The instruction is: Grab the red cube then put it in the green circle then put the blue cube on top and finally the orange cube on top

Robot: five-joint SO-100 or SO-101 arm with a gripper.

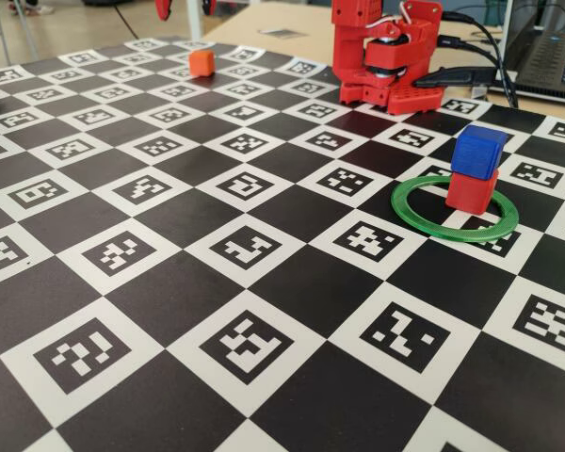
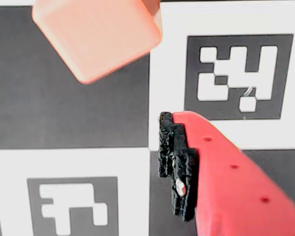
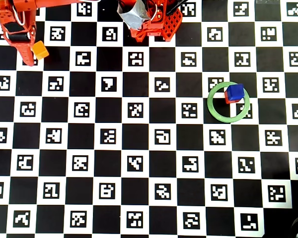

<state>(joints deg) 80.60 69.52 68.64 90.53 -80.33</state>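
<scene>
My claw (image 3: 34, 58) is out at the far left corner of the checkered bench (image 3: 149, 148) in the overhead view, right beside the orange cube (image 3: 40, 50), which sits on the board. In the wrist view that cube (image 2: 98, 34) fills the top left, resting across a black square and a white one, while one red finger with its black pad (image 2: 177, 164) juts up from the lower right, apart from the cube. Only that finger shows, so I cannot tell whether the claw is spread or closed; nothing is gripped. Over on the right, the blue cube (image 1: 478, 151) sits stacked on the red cube (image 1: 471, 189), inside the green circle (image 1: 414, 212), toward its far rim.
</scene>
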